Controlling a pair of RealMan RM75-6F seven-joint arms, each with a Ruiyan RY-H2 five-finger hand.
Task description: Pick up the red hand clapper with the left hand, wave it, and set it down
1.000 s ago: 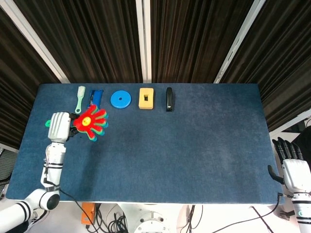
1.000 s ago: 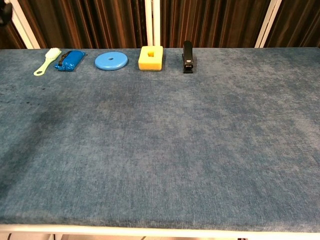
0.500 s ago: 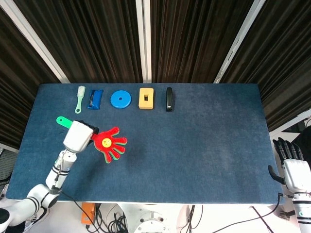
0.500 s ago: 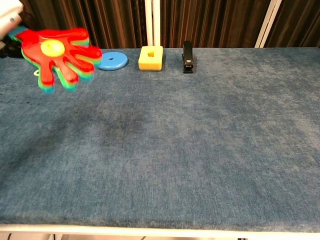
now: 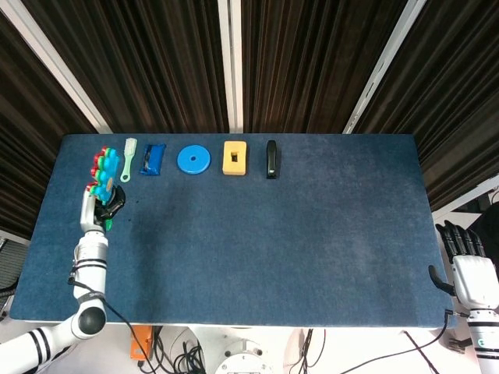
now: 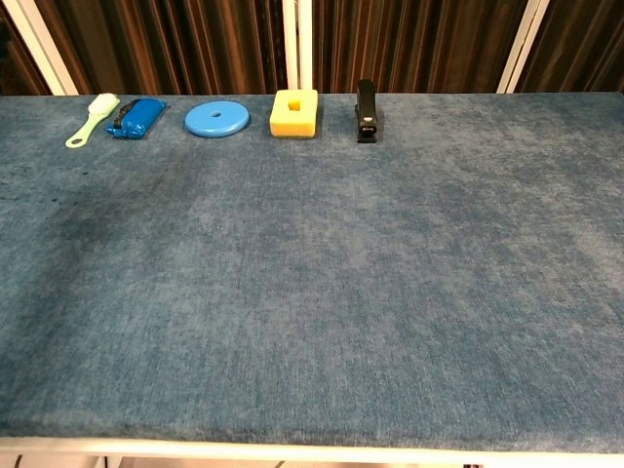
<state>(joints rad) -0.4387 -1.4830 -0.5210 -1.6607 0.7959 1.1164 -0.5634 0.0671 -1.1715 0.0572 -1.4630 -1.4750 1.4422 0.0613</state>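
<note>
Blue tablecloth [image 6: 322, 292], yellow block [image 6: 293, 112]

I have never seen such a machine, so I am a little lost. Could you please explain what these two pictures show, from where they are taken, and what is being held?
This is a two-armed robot at a table covered in blue cloth. One picture looks down from its head; the other looks across from its chest and shows no arm.

The left robot hand holds the red hand clapper, a toy of stacked coloured plastic hands. The right robot hand waits at the table's edge, holding nothing.

Along the far side lie a pale green brush, a blue object, a blue disc, a yellow block and a black stapler.
</note>
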